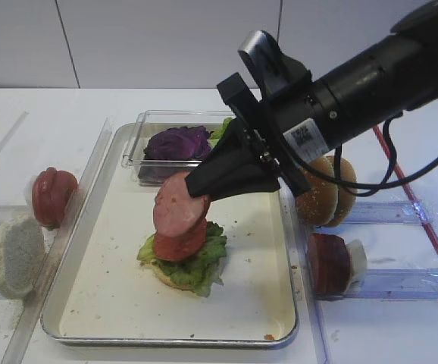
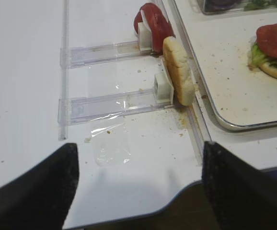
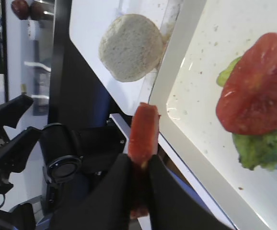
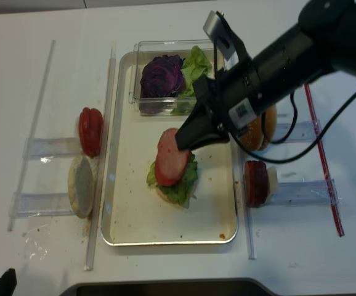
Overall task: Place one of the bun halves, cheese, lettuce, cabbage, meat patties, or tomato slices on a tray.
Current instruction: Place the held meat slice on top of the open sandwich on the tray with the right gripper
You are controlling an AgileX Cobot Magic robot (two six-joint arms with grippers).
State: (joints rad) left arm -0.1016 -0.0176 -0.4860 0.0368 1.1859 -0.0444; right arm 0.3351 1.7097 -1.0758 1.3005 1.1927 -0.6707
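We're holding a meat patty (image 1: 179, 203) over the tray (image 1: 276, 288) w/ the right gripper (image 1: 204, 184), fingers clenched on the disc's upper edge so it's hanging free for a drop onto the stack below. That stack, a bun half (image 1: 175, 275) under lettuce (image 1: 204, 262) and a tomato slice (image 1: 183, 243), is sitting near the tray's middle, and the patty is hovering just above it, apparently not yet resting on it. We're gripping the disc by its rim, so its flat pink face is slanted, facing largely upward, turned toward the exterior cam; its wide axis is running roughly top to bottom in that view, tilted a little. In the right wrist view we're seeing it edge-on, a thin red slab (image 3: 143, 139) pinched btwn the pads. The left gripper (image 2: 138, 184) is waiting off to the side above bare table, fingers spread wide, grasping nothing. We're reckoning a tilt to horizontal is wanted before letting go
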